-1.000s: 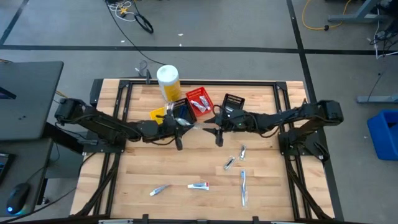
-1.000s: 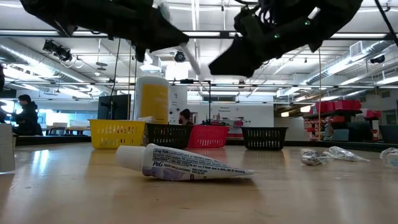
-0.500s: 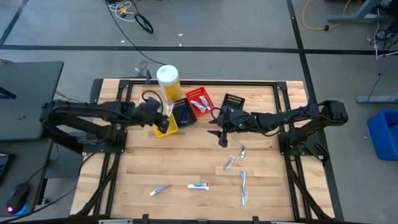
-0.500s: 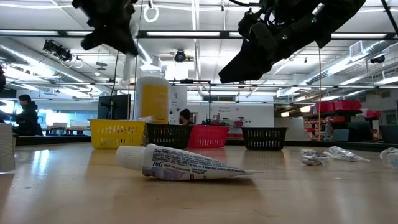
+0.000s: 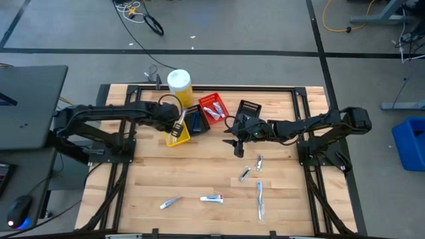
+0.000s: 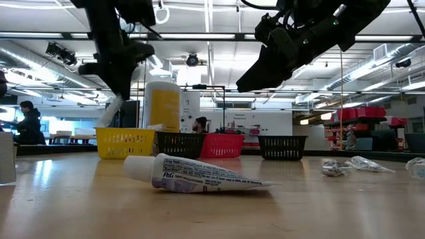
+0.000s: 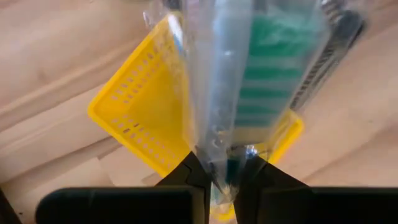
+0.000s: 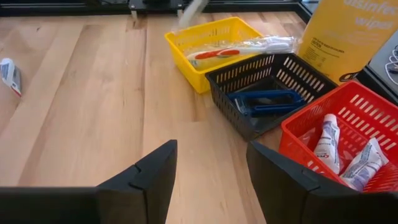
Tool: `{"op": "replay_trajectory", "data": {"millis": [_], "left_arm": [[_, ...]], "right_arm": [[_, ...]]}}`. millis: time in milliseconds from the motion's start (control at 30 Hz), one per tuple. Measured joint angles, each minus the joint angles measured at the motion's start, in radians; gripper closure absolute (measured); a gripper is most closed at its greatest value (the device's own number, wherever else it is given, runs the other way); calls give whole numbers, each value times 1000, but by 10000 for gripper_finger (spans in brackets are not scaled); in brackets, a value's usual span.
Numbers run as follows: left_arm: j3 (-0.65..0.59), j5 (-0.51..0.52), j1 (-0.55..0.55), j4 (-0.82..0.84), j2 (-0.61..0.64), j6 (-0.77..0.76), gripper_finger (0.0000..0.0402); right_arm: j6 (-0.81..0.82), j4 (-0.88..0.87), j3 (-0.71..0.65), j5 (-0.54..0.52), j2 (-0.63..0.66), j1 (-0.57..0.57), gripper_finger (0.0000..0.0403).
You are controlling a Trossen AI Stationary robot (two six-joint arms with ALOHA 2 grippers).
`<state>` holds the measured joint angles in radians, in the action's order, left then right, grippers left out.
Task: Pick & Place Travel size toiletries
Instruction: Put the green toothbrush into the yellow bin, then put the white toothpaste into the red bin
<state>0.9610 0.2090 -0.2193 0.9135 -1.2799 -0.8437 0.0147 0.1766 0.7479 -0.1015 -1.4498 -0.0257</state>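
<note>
My left gripper (image 5: 174, 123) is over the yellow basket (image 5: 176, 135) and shut on a clear-wrapped toothbrush (image 7: 231, 93), which also shows in the low view (image 6: 110, 111). My right gripper (image 5: 237, 145) hovers open above mid-table, holding nothing (image 8: 211, 177). The yellow basket (image 8: 214, 46) holds wrapped toothbrushes. A black basket (image 8: 267, 93) holds dark blue sticks, and a red basket (image 8: 348, 140) holds white tubes. On the near table lie a white tube (image 5: 212, 198), a packet (image 5: 170, 202), a toothbrush (image 5: 259, 199) and silvery packets (image 5: 245, 174). My left gripper pinches the wrapped toothbrush between its two fingers (image 7: 194, 175) at one end of the wrapper (image 7: 222, 163). It comes from above, pointing down. The toothbrush hangs slanting below the fingers, lifted clear, its lower end (image 6: 104, 122) just above the yellow basket's rim.
A large yellow canister (image 5: 179, 86) with a white lid stands behind the baskets. A second black basket (image 5: 249, 108) sits right of the red one. The white tube (image 6: 199, 174) lies close to the low camera. Bare wood lies between the baskets and the near items.
My left gripper has carried the toothbrush from mid-table, beside my right gripper, toward the far-left, to above the yellow basket. It has tipped over, so the toothbrush now hangs down. My right gripper has stayed about where it was.
</note>
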Motion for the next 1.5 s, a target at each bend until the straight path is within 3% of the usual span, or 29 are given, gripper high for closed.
{"op": "replay_trajectory", "data": {"millis": [267,533,967,1100,1300,1500], "left_arm": [[-1,-77,-81,-56,-145,34,366],[-1,-109,-123,-60,-246,60,342],[6,-120,-130,-59,-275,173,273],[74,-137,-123,28,-276,218,258],[206,-78,-93,154,-275,250,256],[324,-17,28,156,-265,347,256]], "right_arm": [[0,-7,0,0,0,0,200],[0,-25,0,-1,0,0,202],[-4,-89,1,-1,0,0,188],[-4,-92,1,-1,0,0,187],[12,-95,1,-1,0,0,195],[32,-155,1,7,0,0,199]]}}
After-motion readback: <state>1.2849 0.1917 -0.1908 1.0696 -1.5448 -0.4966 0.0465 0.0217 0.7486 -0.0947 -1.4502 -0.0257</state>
